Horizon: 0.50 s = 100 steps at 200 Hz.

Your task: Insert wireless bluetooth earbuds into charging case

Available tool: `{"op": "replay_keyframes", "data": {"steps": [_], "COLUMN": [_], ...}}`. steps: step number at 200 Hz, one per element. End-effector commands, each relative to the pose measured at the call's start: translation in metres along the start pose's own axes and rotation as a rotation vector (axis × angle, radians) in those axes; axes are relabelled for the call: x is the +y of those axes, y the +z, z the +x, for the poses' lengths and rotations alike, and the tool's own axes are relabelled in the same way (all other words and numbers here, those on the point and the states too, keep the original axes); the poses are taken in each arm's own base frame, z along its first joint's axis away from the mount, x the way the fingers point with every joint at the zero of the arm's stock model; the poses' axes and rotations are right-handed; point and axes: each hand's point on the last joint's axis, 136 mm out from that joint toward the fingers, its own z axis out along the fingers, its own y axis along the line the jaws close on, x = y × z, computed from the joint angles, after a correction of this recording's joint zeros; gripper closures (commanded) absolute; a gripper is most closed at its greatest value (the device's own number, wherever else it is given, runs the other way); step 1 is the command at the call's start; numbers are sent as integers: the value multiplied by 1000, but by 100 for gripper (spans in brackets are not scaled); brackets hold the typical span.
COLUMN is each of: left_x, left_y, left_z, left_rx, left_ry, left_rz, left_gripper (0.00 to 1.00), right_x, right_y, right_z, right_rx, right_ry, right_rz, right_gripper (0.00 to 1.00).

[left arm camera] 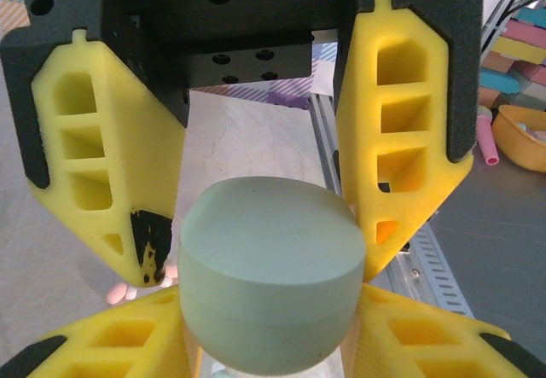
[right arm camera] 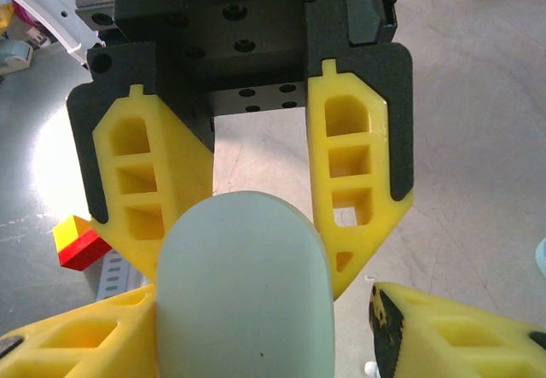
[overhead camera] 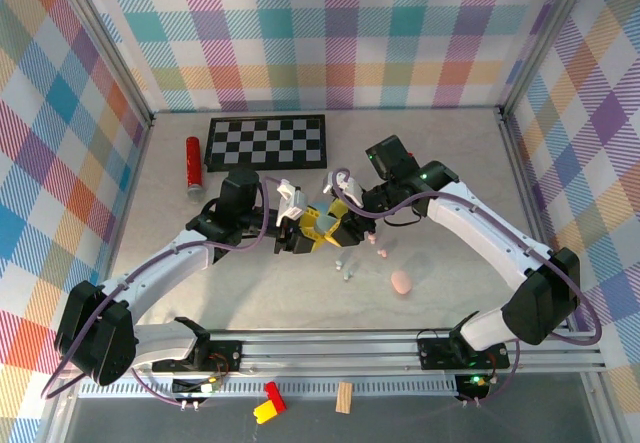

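Pale green case (left arm camera: 269,284), black-and-white checkered board (overhead camera: 267,141)

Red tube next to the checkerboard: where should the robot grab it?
Probably the middle of the red tube, from straight above, pinching across its two long sides. It lies flat and is round and narrow. The checkerboard lies close on its right, so that finger needs care.

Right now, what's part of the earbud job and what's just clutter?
Job: pale green oval charging case; pink oval case; tiny pastel plastic earbuds.
Lying about: black-and-white checkerboard; red cylinder; red-and-yellow block; small wooden block.
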Motion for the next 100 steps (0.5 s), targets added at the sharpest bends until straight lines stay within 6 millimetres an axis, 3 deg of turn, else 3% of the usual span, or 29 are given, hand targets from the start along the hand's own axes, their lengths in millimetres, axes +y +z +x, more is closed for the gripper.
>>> {"op": "replay_keyframes", "data": {"steps": [1, 27, 60, 80, 100], "left_x": [-9, -9, -10, -9, -7], "left_y": [0, 0, -1, -1, -1], "left_z": [-10, -9, -12, -12, -11], "left_rx": [-31, -30, -35, -36, -35], "left_ry": [47, 41, 47, 48, 47], "left_rz": [56, 57, 58, 58, 50], "left_gripper": [57, 57, 57, 57, 46], "right_x": [-3, -2, -2, -4, -6], "right_y": [-5, -6, -5, -4, -3], "right_z": [0, 0, 1, 1, 2], "right_rx": [-12, -13, -10, -8, -1], "right_ry": [-17, -15, -6, -3, -12], "right_rz": [18, 21, 8, 10, 16], "right_gripper": [36, 38, 63, 70, 70]}}
